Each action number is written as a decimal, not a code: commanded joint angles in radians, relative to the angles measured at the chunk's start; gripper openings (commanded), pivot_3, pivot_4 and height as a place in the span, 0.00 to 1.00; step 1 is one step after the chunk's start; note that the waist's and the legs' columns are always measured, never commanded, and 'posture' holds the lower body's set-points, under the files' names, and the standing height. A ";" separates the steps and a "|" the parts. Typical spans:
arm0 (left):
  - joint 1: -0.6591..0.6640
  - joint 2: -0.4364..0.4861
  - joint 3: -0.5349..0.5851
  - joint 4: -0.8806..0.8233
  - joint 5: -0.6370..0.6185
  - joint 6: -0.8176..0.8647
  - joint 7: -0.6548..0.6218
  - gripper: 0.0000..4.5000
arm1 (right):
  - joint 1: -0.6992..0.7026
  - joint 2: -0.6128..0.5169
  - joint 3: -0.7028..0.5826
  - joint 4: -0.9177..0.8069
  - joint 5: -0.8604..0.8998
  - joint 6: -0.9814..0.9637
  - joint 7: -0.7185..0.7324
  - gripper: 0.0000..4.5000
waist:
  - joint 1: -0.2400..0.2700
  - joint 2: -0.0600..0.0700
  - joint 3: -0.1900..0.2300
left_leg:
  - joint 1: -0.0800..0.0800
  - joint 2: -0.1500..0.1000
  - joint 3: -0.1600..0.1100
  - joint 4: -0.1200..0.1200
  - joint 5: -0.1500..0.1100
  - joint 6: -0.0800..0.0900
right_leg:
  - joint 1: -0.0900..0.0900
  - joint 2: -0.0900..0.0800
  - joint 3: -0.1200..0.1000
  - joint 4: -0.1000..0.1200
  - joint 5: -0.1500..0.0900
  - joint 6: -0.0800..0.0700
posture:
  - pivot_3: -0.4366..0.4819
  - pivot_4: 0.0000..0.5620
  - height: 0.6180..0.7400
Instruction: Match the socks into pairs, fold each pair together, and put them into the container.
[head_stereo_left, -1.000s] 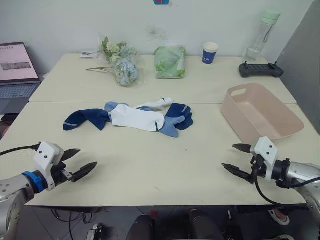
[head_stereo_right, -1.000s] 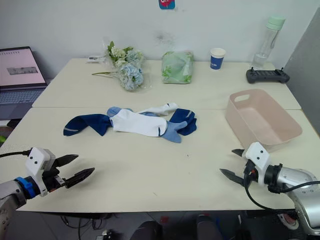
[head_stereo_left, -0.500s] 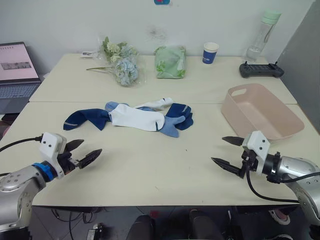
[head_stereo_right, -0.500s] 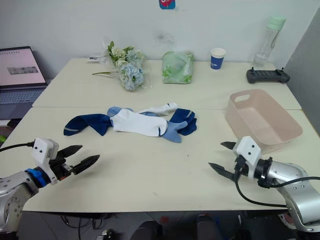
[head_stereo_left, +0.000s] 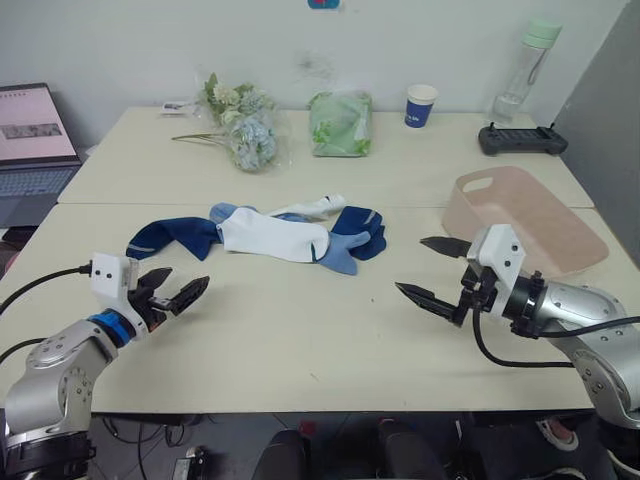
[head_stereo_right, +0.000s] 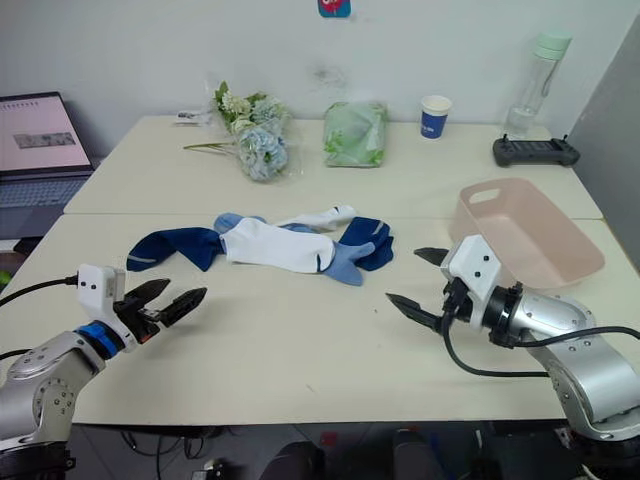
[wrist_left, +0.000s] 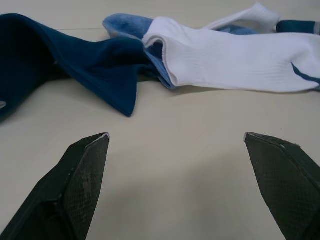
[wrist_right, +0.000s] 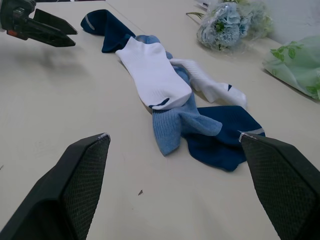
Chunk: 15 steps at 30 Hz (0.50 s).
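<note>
None of the socks (head_stereo_left: 275, 234) are paired yet; the soft knit heap lies ahead of both claws, between them. Left claw (head_stereo_left: 176, 291) and right claw (head_stereo_left: 432, 272) hang open and empty. Beyond the right claw, the smooth, rounded pink tub (head_stereo_left: 560, 250) holds nothing.

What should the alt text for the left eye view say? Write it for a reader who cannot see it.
A heap of navy, white and light blue socks lies mid-table, with the left gripper low and the right gripper higher over the table on either side, jaws open and empty. The pink tub sits empty at the right; flowers, a green bag and a blue cup line the far edge.
</note>
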 joint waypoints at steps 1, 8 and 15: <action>-0.008 0.039 -0.039 -0.053 0.058 -0.078 -0.024 1.00 | -0.023 0.001 0.005 -0.046 0.022 0.013 -0.012 0.99 | 0.000 0.000 0.000 | 0.000 0.000 0.000 0.000 0.000 0.000 | 0.000 0.000 0.000 0.000 0.000 0.000 | 0.48 0.27 1.00; -0.088 0.023 -0.202 -0.110 0.126 -0.115 -0.038 1.00 | -0.025 -0.010 0.026 -0.077 0.032 0.045 -0.026 0.99 | 0.002 0.000 0.000 | 0.000 -0.001 0.000 0.000 0.000 0.000 | 0.000 -0.001 0.000 0.000 0.000 0.000 | 0.48 0.27 1.00; -0.159 0.000 -0.272 -0.114 0.136 -0.116 -0.046 1.00 | -0.001 -0.008 0.022 -0.116 0.030 0.063 -0.050 0.99 | -0.003 0.000 0.000 | 0.000 0.000 0.000 0.000 0.000 0.000 | 0.000 0.000 0.000 0.000 0.000 0.000 | 0.48 0.27 1.00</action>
